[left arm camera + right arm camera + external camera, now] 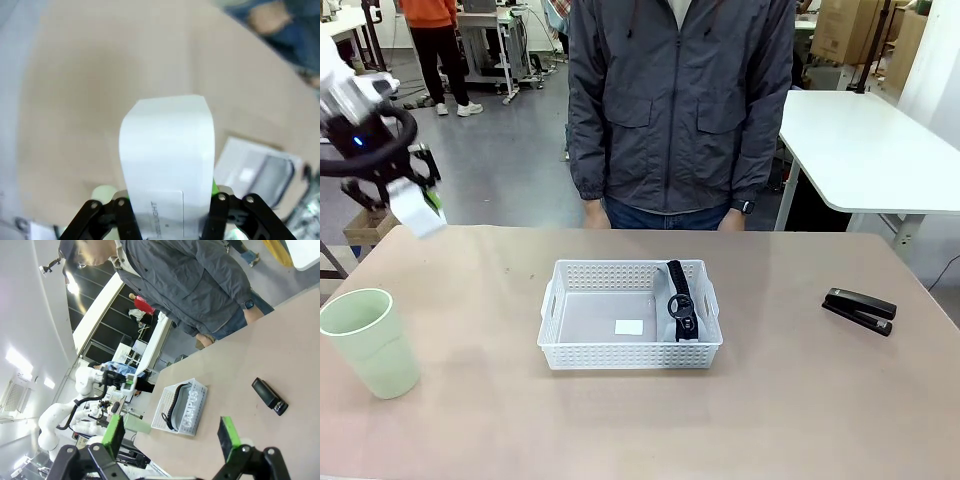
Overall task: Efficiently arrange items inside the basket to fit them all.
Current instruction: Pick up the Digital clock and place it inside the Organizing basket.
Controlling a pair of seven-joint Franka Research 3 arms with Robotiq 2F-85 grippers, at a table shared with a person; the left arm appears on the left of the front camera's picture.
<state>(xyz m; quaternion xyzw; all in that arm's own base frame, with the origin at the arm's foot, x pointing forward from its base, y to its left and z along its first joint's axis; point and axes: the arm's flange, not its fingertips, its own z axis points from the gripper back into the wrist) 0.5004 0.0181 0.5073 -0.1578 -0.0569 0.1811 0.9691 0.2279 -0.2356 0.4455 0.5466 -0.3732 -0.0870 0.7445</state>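
**Two grippers, one basket, four items.**

- **Left gripper** (408, 195): it is raised above the table (770, 400) and clamped on the one white rectangular box (418, 212). In the left wrist view the box stands up from between the fingers, with its printed end down at the pads.
- **Right gripper** (171, 434): its two green pads (114, 432) are wide apart with nothing between them.
- **Pale green plastic cup** (365, 340): one cup stands upright on the table, below the left gripper and well apart from it.
- **Basket** (630, 352): one basket sits to the right of the left gripper and lower. In the right wrist view it lies ahead, between that gripper's two fingers.
- **Grey pouch** (667, 322): one pouch lies inside the basket at the end farther from the left gripper. Its black strap (678, 285) runs across that end.
- **Black stapler** (860, 310): one stapler lies on the table beyond the basket from the left gripper, apart from the basket. From the right gripper it is ahead and to the right.
- **Person** (680, 100): one person stands past the basket, at the table's far edge.
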